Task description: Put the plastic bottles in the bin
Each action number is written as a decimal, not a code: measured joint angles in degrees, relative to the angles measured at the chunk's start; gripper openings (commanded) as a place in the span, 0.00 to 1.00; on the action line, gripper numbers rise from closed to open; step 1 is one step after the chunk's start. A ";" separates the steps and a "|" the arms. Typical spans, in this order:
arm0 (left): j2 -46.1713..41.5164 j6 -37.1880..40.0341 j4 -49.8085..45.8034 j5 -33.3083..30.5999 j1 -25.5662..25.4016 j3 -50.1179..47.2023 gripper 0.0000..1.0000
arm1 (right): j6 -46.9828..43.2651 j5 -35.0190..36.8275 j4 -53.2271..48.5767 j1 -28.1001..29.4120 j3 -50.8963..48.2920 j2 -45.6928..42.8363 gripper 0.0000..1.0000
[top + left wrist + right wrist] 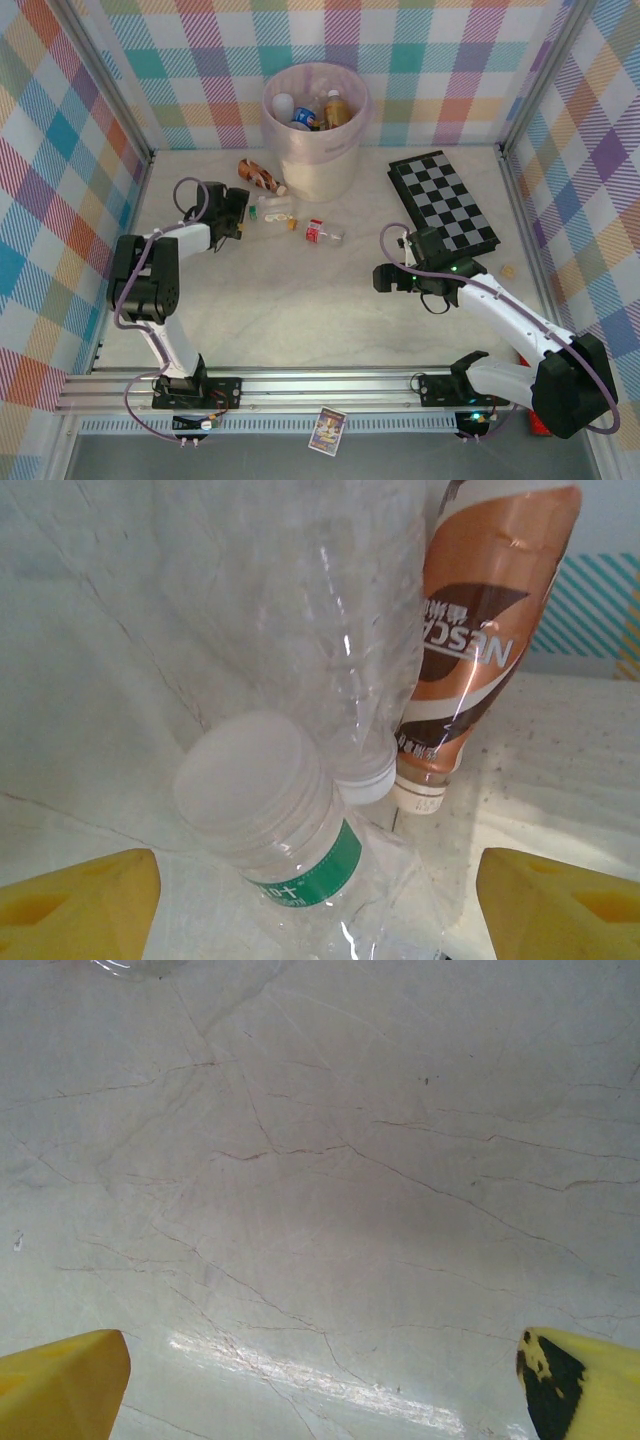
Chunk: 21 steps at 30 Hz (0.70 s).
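Note:
The bin (315, 125), a pale bucket with a pink liner, stands at the back and holds several bottles. A brown bottle (262, 176) lies at its left foot. Clear bottles (275, 210) lie in front of it, and a red-labelled bottle (320, 233) lies further right. My left gripper (243, 212) is open at the clear bottles. In the left wrist view a white-capped, green-labelled bottle (270, 820) lies between the wide-apart yellow fingers (80, 905), with a second clear bottle (340, 630) and the brown bottle (480, 610) behind it. My right gripper (385, 278) is open over bare table (320, 1210).
A black-and-white checkerboard (443, 203) lies at the back right, just behind the right arm. A small orange piece (293, 224) sits between the clear and red-labelled bottles. Plaid walls close in the left, back and right sides. A card (327, 431) lies beyond the front rail.

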 measured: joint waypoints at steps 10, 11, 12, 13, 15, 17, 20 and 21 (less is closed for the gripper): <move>4.00 -3.72 2.08 -0.02 -1.46 0.70 0.78 | 0.00 0.00 0.00 0.00 0.00 0.00 0.99; 4.59 -3.89 2.12 -0.02 -1.51 1.03 0.77 | 0.00 0.00 0.00 0.00 0.00 0.00 0.99; 5.16 -4.13 2.01 -0.07 -1.57 1.46 0.76 | 0.00 0.02 0.00 0.00 0.00 0.00 0.99; 5.27 -4.42 2.16 -0.04 -1.57 1.81 0.75 | 0.00 0.02 0.00 0.00 0.00 0.00 0.99; 5.66 -4.83 2.23 -0.07 -1.75 2.54 0.72 | 0.00 0.04 0.02 0.00 0.00 0.00 0.99; 5.99 -5.01 2.34 -0.07 -1.84 2.89 0.69 | 0.00 0.02 0.02 0.00 0.00 0.00 0.99; 6.82 -4.96 2.25 -0.11 -1.88 3.56 0.65 | 0.00 0.04 0.00 0.00 0.00 0.00 0.99; 7.10 -5.01 2.25 -0.11 -1.88 3.76 0.63 | -0.02 0.15 0.00 0.00 0.00 0.00 0.99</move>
